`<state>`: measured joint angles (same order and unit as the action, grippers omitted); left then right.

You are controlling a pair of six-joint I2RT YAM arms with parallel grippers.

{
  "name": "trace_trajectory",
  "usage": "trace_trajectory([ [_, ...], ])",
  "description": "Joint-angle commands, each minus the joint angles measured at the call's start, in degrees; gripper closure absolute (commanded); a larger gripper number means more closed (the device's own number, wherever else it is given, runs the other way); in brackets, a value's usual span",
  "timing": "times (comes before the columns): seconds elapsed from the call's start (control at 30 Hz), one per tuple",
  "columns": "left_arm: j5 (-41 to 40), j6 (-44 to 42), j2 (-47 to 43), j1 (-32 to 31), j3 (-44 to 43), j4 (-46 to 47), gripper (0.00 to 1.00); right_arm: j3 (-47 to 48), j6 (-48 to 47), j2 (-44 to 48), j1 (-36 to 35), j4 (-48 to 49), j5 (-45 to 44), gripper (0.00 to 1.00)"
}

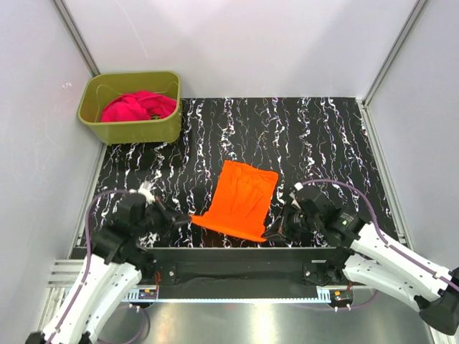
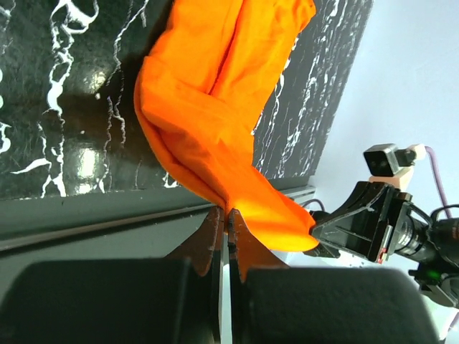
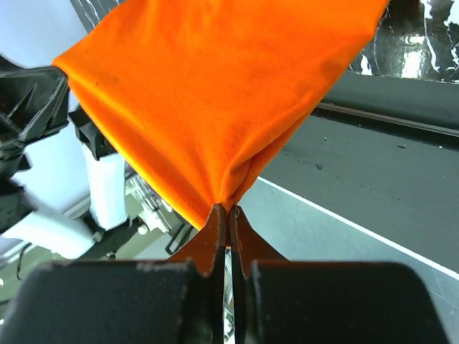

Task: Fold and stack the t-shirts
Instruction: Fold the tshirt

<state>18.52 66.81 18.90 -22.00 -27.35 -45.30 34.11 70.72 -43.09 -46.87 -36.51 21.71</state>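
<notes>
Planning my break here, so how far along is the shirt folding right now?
Early to midway. Done: the orange shirt looks folded narrower. In hand: the left gripper and right gripper are each shut on a near corner of it, holding that edge off the table. Left: finishing this fold, then the pink shirt, bunched in the green tub, needs folding and stacking.

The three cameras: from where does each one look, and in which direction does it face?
Top external: above and behind the arms, looking down at the table; the left arm and right arm show at the bottom.
Left wrist: rides that wrist, facing right; shows the left gripper, shut on an orange t-shirt corner, with the right arm beyond.
Right wrist: rides that wrist, facing left; shows the right gripper, shut on another corner, with the left arm beyond.
Shared: both wrist views show the same orange t-shirt.
</notes>
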Motion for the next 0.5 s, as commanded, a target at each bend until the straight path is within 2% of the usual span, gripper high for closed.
trace_trajectory([
  [0.0,-3.93,-6.24,8.85,0.55,-9.02,2.58,1.0,5.26,-0.23,-0.76,-0.07,-4.27,-3.52,1.0],
  [0.1,-4.02,-9.41,18.7,0.46,-15.52,5.03,1.0,6.67,-1.45,-3.83,2.56,-3.83,-1.33,1.0],
  [0.23,-2.89,-11.78,31.26,0.38,-23.33,10.04,1.0,8.25,-7.15,-8.05,15.45,-3.39,7.96,1.0],
  [0.33,-1.83,-13.1,40.67,0.38,-28.43,12.95,1.0,9.66,-10.93,-12.88,21.36,-2.95,12.54,1.0],
  [0.47,0.37,-15.21,52.54,0.47,-35.21,16.2,1.0,11.42,-13.76,-18.95,25.06,-2.34,15.37,1.0],
])
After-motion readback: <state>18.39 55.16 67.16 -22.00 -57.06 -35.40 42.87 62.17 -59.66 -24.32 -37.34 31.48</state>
